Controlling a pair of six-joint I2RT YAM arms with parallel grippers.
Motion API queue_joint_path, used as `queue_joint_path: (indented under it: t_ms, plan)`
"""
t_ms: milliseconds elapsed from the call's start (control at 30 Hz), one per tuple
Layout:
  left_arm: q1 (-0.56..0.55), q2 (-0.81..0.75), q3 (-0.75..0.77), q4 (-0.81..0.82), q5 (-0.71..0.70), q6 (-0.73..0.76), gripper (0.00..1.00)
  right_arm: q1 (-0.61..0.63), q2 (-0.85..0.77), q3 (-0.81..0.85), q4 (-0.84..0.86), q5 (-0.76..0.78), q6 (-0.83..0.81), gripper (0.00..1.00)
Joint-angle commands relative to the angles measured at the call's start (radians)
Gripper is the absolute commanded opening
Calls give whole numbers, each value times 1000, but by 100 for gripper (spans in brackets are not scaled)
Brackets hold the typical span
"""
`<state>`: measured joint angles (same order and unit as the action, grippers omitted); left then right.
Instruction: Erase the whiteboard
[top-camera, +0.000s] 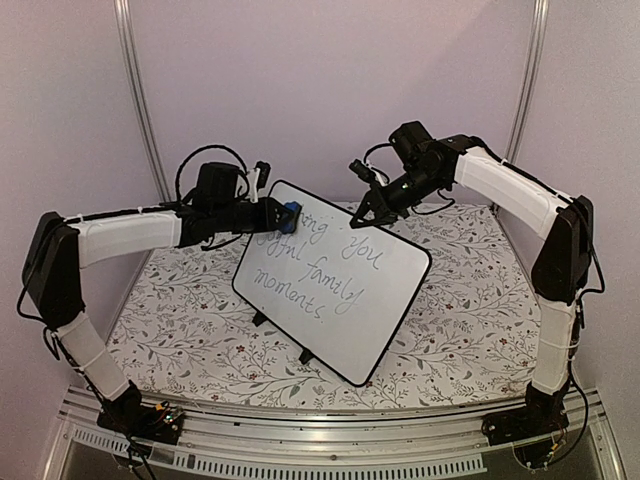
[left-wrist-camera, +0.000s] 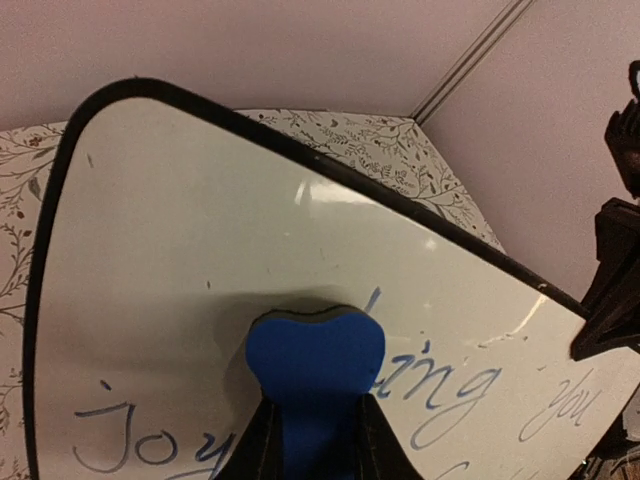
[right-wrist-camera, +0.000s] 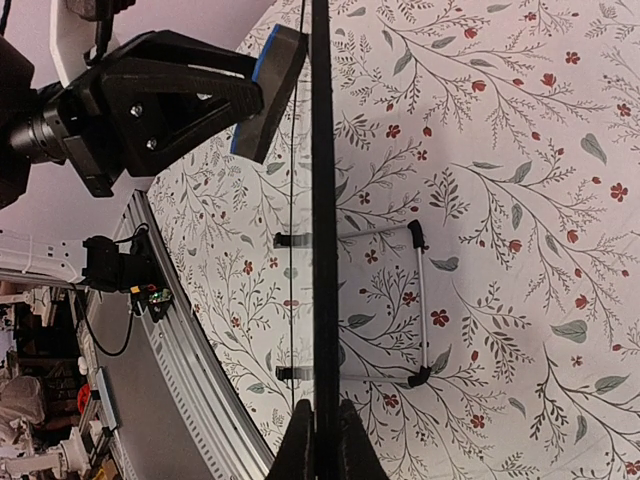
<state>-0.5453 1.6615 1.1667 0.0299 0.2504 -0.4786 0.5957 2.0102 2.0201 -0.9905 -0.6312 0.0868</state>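
Top external: left gripper (top-camera: 279, 216) clamps eraser (top-camera: 291, 217) against whiteboard (top-camera: 345, 305) (floral table (top-camera: 180, 305) beneath); right gripper (top-camera: 368, 212) pinches its rim.

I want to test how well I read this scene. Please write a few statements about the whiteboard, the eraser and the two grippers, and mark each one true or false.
1. The left gripper presses a blue eraser against the whiteboard. True.
2. The whiteboard lies flat on the table. False: it stands tilted on its small feet.
3. The right gripper is closed on the top edge of the whiteboard. True.
4. The whiteboard is wiped clean. False: handwriting covers much of it.
5. The eraser touches the bottom corner of the board. False: it is near the top left corner.
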Motion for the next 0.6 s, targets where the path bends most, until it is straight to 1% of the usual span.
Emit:
queue_joint_path:
  t_ms: [0, 100, 200, 333, 400, 567]
  plan:
    - [-9, 70, 110, -25, 13, 37, 0, 30, -42, -4, 2, 19, -67, 0]
    - [-10, 94, 162, -61, 18, 44, 0, 30, -42, 0, 2, 22, -67, 0]
    - [-14, 95, 163, -63, 35, 31, 0, 30, -42, 0, -1, 24, -67, 0]
    - [-28, 64, 74, -46, 35, 11, 0, 30, -47, 0, 0, 27, -68, 0]
    - [-33, 41, 17, -3, 36, -2, 0, 30, -51, 0, 0, 27, -67, 0]
    - [-39, -5, -99, 45, 37, -24, 0, 30, -54, 0, -1, 30, -67, 0]
